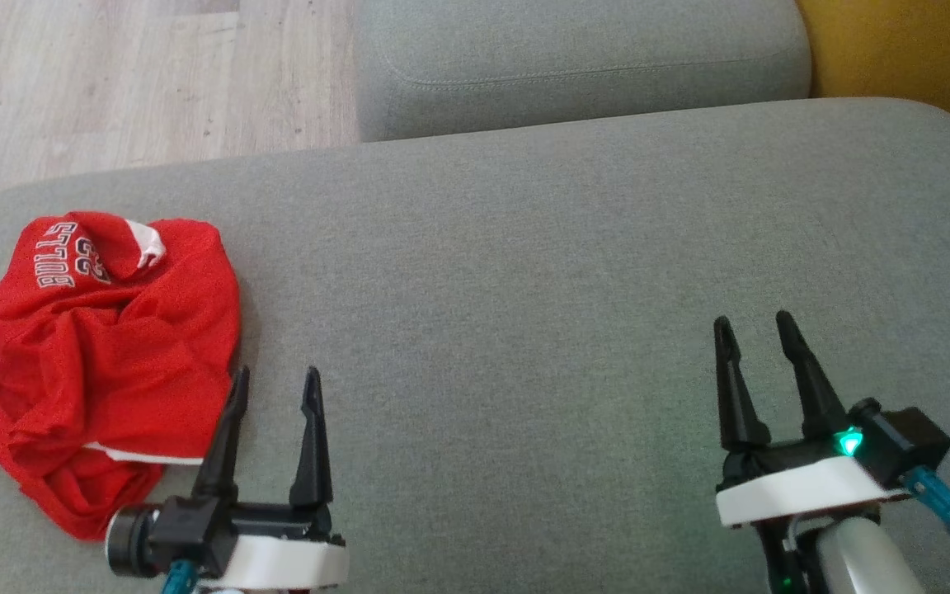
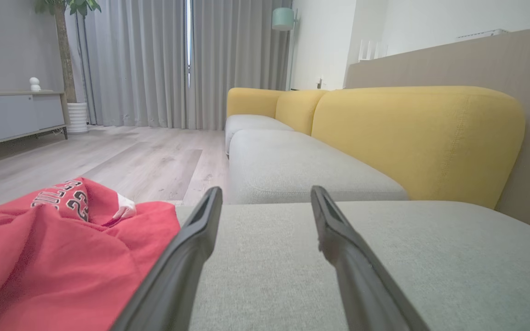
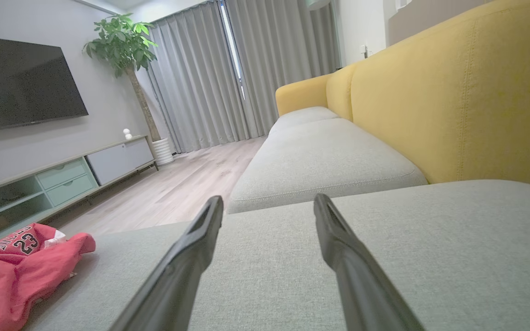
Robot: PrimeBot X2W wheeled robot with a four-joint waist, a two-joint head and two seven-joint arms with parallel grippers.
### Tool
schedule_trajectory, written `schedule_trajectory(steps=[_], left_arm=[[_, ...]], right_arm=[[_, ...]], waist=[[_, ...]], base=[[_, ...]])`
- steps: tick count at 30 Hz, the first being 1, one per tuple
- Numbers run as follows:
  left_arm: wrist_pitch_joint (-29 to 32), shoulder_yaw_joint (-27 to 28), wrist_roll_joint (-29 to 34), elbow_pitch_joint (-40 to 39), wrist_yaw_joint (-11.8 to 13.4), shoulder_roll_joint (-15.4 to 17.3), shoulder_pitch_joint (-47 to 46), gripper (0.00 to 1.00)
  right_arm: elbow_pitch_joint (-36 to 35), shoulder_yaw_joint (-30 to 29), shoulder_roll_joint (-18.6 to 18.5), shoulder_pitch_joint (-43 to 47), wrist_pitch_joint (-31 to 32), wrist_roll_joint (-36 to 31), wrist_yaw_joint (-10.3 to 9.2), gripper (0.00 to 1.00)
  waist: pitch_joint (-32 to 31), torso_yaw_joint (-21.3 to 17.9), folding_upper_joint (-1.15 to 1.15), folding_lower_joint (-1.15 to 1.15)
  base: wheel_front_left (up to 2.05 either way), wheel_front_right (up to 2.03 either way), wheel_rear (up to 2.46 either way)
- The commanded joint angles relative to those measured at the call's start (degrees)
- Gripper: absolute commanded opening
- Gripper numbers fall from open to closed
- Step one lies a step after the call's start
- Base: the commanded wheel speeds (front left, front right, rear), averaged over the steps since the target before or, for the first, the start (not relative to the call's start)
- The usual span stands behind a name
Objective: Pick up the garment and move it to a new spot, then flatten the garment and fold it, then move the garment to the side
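A crumpled red jersey with white trim and dark lettering lies bunched on the left end of the grey sofa cushion. My left gripper hovers open just to the right of the jersey's near edge, nothing between its fingers. In the left wrist view the jersey lies at the lower left, beside the left finger. My right gripper stands open far to the right over bare cushion. From the right wrist view the jersey lies at the far lower left.
A second grey seat cushion adjoins at the back, with the yellow sofa backrest at the right. Wooden floor lies beyond the cushion's left edge. A TV cabinet, a potted plant and curtains stand across the room.
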Motion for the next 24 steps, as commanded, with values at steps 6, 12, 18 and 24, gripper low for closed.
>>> schedule_trajectory(steps=[6,12,18,24], left_arm=[[-0.5,2.7,0.6,0.9,-1.6,-0.8,-1.4,1.0],[-0.5,2.9,0.4,1.5,-1.7,-0.9,-1.8,1.0],[-0.5,2.7,0.0,1.8,-1.1,-0.9,-2.0,1.0],[-0.5,3.6,0.4,4.2,0.0,-0.9,-1.8,1.0]], right_arm=[[0.3,2.5,-0.4,-1.1,-0.6,2.7,-0.04,1.0],[0.7,2.1,-0.4,-1.8,-0.6,1.9,-0.04,1.0],[0.5,2.8,-0.4,-2.0,-0.6,0.2,-0.04,1.0],[0.9,3.8,-0.4,-1.3,-0.6,0.0,-0.04,1.0]], waist=[[-0.1,0.0,0.0,0.0],[0.0,0.2,0.0,0.0],[-0.1,1.2,0.0,0.0],[-0.9,5.3,0.0,0.0]], base=[[0.0,0.0,0.0],[0.0,0.0,0.0],[0.0,0.0,0.0],[0.0,0.0,0.0]])
